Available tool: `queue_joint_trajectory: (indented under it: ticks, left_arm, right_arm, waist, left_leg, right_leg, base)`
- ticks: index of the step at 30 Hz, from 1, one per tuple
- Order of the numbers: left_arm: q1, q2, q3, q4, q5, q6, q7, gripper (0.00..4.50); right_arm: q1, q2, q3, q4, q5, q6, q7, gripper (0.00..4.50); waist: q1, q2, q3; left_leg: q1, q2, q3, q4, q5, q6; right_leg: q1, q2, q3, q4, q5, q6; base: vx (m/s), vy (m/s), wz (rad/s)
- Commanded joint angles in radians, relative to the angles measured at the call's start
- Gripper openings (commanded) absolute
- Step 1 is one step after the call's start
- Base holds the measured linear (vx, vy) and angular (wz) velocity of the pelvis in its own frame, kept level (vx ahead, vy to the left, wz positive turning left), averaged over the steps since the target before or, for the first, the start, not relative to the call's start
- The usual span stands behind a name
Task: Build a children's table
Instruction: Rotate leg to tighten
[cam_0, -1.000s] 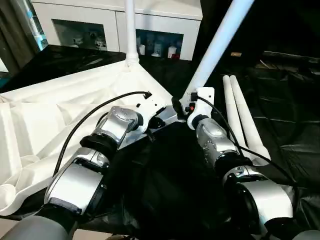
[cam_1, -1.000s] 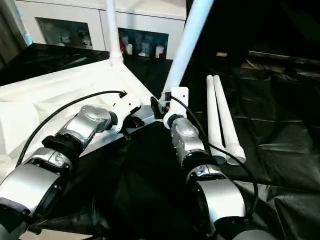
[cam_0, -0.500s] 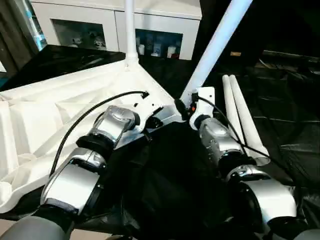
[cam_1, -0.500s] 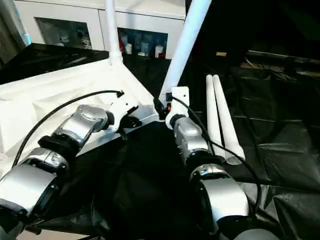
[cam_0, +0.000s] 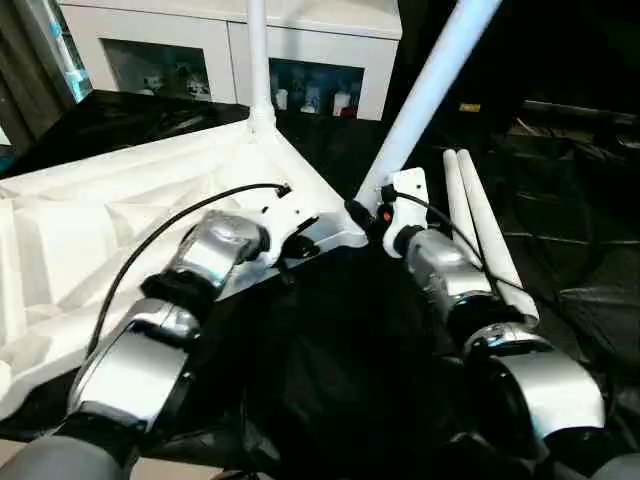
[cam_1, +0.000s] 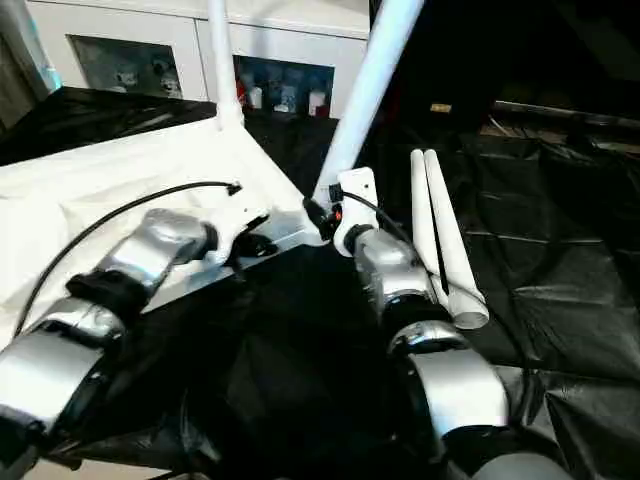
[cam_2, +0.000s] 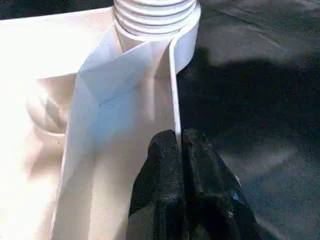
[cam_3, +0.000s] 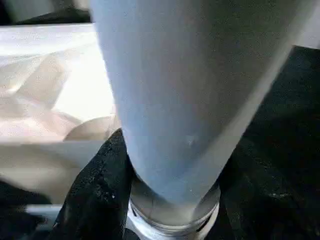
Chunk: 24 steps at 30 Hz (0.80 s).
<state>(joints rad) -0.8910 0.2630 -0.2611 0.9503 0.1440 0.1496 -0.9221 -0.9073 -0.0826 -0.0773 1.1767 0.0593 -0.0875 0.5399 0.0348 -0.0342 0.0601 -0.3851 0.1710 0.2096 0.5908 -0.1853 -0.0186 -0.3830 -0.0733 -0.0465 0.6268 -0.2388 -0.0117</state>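
a: where was the tabletop?
b: it lay ribbed side up on the left, on black sheeting, one leg upright in its far corner.
a: and the left hand?
b: fingers pressed together, pinching the tabletop's thin rim.
a: the right hand?
b: clasped round the base of the tilted leg at the near corner. two spare legs lay beside it.

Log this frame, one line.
stage: second leg into corner socket | left gripper: shut on white plastic tabletop rim | right gripper: around white tapered tube leg | spare legs: two, on black sheet
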Motion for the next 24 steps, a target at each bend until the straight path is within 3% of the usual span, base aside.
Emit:
queue_joint_trajectory:
  ticks: [1, 5, 6, 10, 12, 13, 15, 24]
  left_arm:
    - [0.004, -0.031, -0.037, -0.074, -0.026, -0.049, -0.107, 0.0]
    - [0.084, 0.019, -0.066, -0.198, -0.063, -0.102, -0.25, 0.0]
    - [0.1, 0.028, -0.069, -0.226, -0.074, -0.101, -0.275, 0.0]
    - [0.145, 0.059, -0.085, -0.298, -0.081, -0.125, -0.326, 0.0]
    - [0.15, 0.064, -0.086, -0.302, -0.077, -0.134, -0.328, 0.0]
    - [0.155, 0.069, -0.087, -0.308, -0.078, -0.143, -0.333, 0.0]
    - [0.17, 0.08, -0.087, -0.332, -0.08, -0.157, -0.347, 0.0]
    - [0.19, 0.099, -0.095, -0.364, -0.081, -0.17, -0.385, 0.0]
  right_arm:
    - [0.013, 0.02, 0.047, 0.04, -0.03, 0.081, 0.088, 2.06]
    - [0.029, -0.074, 0.109, 0.009, -0.056, 0.129, 0.359, 2.04]
    - [0.033, -0.093, 0.119, 0.001, -0.059, 0.133, 0.409, 2.04]
    - [0.057, -0.155, 0.158, -0.03, -0.067, 0.147, 0.577, 2.04]
    - [0.064, -0.165, 0.163, -0.036, -0.069, 0.143, 0.596, 2.04]
    - [0.072, -0.175, 0.162, -0.042, -0.064, 0.143, 0.618, 2.04]
    - [0.099, -0.197, 0.165, -0.062, -0.061, 0.129, 0.669, 2.04]
    - [0.152, -0.205, 0.181, -0.109, -0.055, 0.113, 0.721, 2.04]
  waist:
    - [0.015, 0.017, -0.07]
    - [0.025, 0.016, -0.069]
    - [0.026, 0.011, -0.07]
    - [0.036, 0.014, -0.068]
    - [0.041, 0.015, -0.065]
    - [0.04, 0.003, -0.065]
    - [0.049, 0.007, -0.065]
    - [0.054, 0.009, -0.07]
  left_leg:
    - [0.026, 0.08, -0.032, -0.059, -0.073, 0.109]
    - [0.023, 0.084, -0.031, -0.058, -0.078, 0.108]
    - [0.023, 0.083, -0.029, -0.057, -0.081, 0.107]
    - [0.026, 0.085, -0.029, -0.057, -0.095, 0.1]
    - [0.029, 0.085, -0.029, -0.062, -0.133, 0.072]
    - [0.03, 0.085, -0.027, -0.062, -0.138, 0.067]
    - [0.032, 0.086, -0.029, -0.063, -0.14, 0.054]
    - [0.031, 0.083, -0.029, -0.06, -0.099, 0.065]
  right_leg:
    - [0.048, -0.089, 0.044, -0.047, 0.2, -0.355]
    - [0.048, -0.09, 0.041, -0.043, 0.191, -0.356]
    - [0.048, -0.089, 0.042, -0.044, 0.19, -0.355]
    - [0.042, -0.09, 0.043, -0.046, 0.154, -0.351]
    - [0.039, -0.091, 0.044, -0.052, 0.085, -0.341]
    - [0.039, -0.09, 0.045, -0.054, 0.071, -0.338]
    - [0.038, -0.093, 0.046, -0.054, 0.044, -0.325]
    - [0.036, -0.089, 0.044, -0.048, 0.105, -0.325]
  base:
    - [0.0, 0.0, 0.0]
    - [0.0, 0.0, 0.0]
    - [0.0, 0.0, 0.0]
    - [0.0, 0.0, 0.0]
    - [0.0, 0.0, 0.0]
    - [0.0, 0.0, 0.0]
    - [0.0, 0.0, 0.0]
    - [0.0, 0.0, 0.0]
